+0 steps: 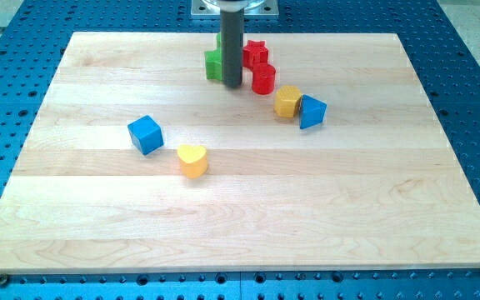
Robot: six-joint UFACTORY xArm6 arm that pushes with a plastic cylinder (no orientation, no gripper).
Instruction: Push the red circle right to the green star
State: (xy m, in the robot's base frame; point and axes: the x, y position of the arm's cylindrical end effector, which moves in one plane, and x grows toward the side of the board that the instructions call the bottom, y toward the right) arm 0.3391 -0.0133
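The red circle (263, 79) stands near the view's top centre, just below a second red block (256, 52) of unclear shape. A green block (214, 64), the green star as far as I can tell, sits to their left, partly hidden behind the rod. My tip (231, 85) rests on the board between the green block and the red circle, close to the green block's right side and a short gap left of the red circle.
A yellow block (287, 101) touches a blue triangular block (312, 112) right of centre. A blue cube (146, 134) and a yellow heart (193, 160) lie left of centre. The wooden board (240, 233) sits on a blue perforated table.
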